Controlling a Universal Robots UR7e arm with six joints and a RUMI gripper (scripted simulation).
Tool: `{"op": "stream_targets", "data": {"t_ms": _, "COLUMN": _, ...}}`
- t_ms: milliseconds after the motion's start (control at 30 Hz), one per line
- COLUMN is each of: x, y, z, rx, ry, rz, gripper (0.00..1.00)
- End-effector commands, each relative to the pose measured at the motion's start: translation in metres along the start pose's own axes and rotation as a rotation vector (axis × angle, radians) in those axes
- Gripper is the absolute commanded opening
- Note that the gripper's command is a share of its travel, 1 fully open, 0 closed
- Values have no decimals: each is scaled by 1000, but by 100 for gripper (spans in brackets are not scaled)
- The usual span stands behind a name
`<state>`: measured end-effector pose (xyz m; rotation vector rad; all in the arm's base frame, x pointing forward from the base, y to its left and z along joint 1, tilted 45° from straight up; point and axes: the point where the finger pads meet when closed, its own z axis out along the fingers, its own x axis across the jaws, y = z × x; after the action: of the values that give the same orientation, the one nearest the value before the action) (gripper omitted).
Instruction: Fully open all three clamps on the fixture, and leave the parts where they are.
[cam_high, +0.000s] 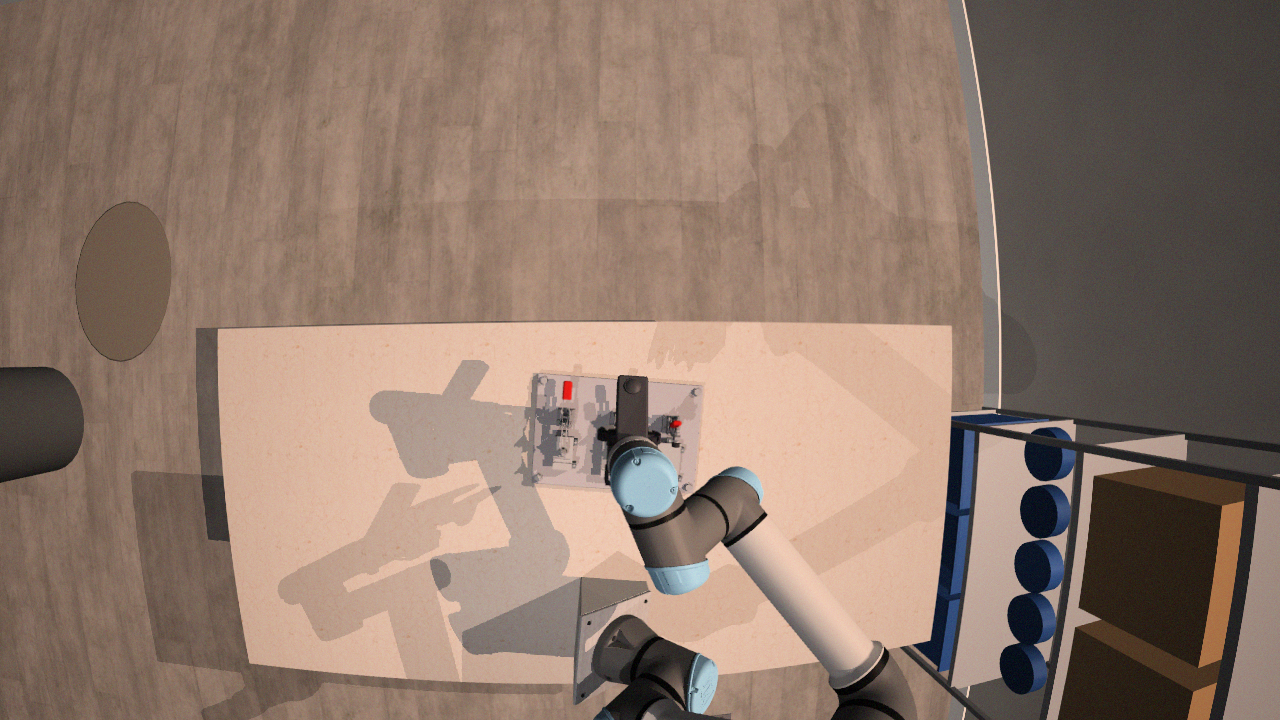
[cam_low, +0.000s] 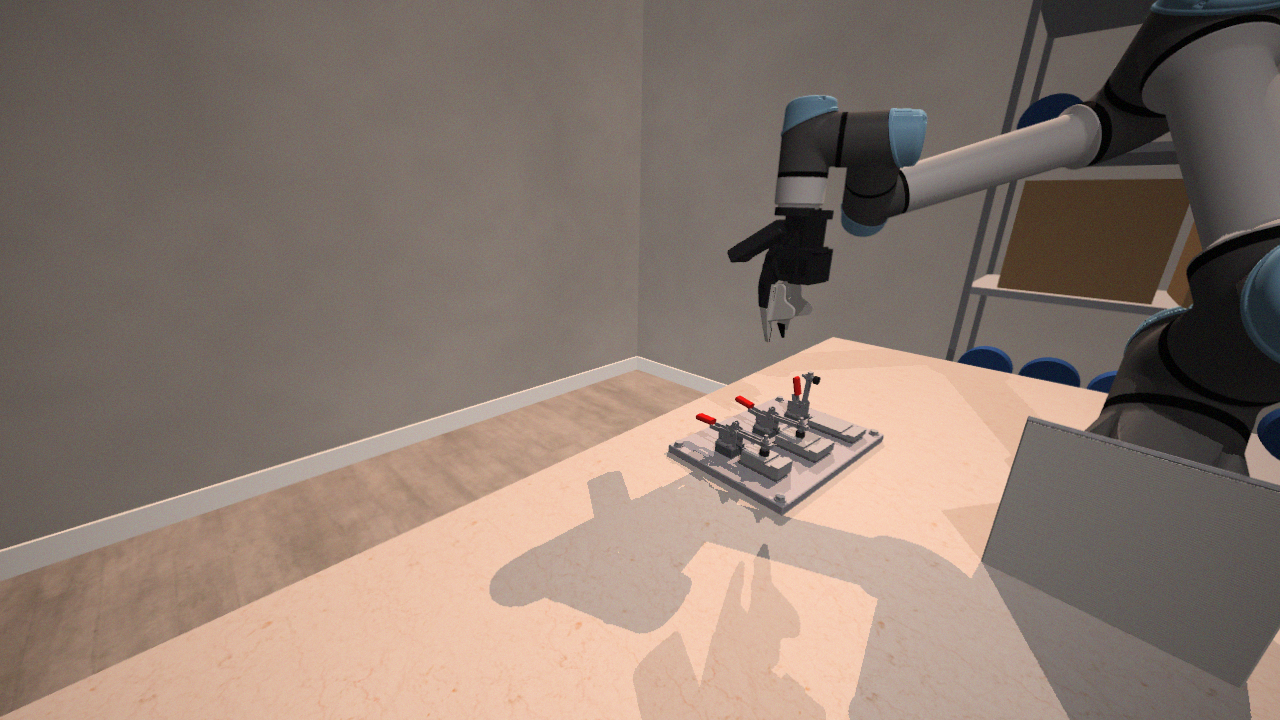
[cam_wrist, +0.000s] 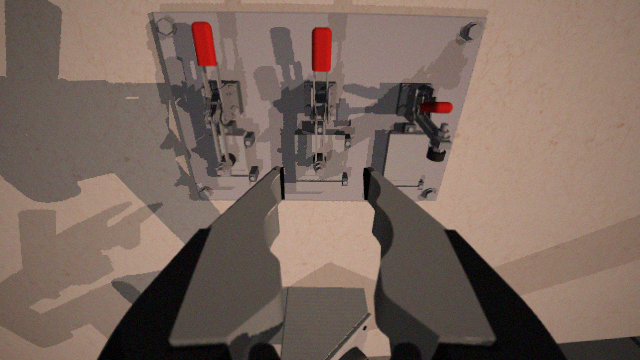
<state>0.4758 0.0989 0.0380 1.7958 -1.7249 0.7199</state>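
Note:
The fixture plate carries three clamps in a row. The left clamp's red handle and the middle clamp's red handle lie low, pointing to the far edge; both clamp arms are down over their grey parts. The right clamp's red handle stands up, its arm raised off its grey part. My gripper is partly open and empty, high above the fixture, lined up with the middle clamp. The arm hides the middle clamp in the top view.
A grey angled metal bracket stands at the robot-side edge of the table, near another dark arm section. A shelf with blue round items and brown boxes stands beyond the table's right end.

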Motion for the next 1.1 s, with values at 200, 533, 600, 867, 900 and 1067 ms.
{"op": "stream_targets", "data": {"t_ms": 200, "x": 0, "y": 0, "z": 0, "rx": 1, "ry": 0, "rz": 0, "gripper": 28}}
{"op": "stream_targets", "data": {"t_ms": 533, "x": 0, "y": 0, "z": 0, "rx": 1, "ry": 0, "rz": 0, "gripper": 28}}
{"op": "stream_targets", "data": {"t_ms": 600, "x": 0, "y": 0, "z": 0, "rx": 1, "ry": 0, "rz": 0, "gripper": 28}}
{"op": "stream_targets", "data": {"t_ms": 867, "x": 0, "y": 0, "z": 6, "rx": 1, "ry": 0, "rz": 0, "gripper": 28}}
{"op": "stream_targets", "data": {"t_ms": 900, "x": 0, "y": 0, "z": 9, "rx": 1, "ry": 0, "rz": 0, "gripper": 28}}
{"op": "stream_targets", "data": {"t_ms": 1067, "x": 0, "y": 0, "z": 30, "rx": 1, "ry": 0, "rz": 0, "gripper": 28}}
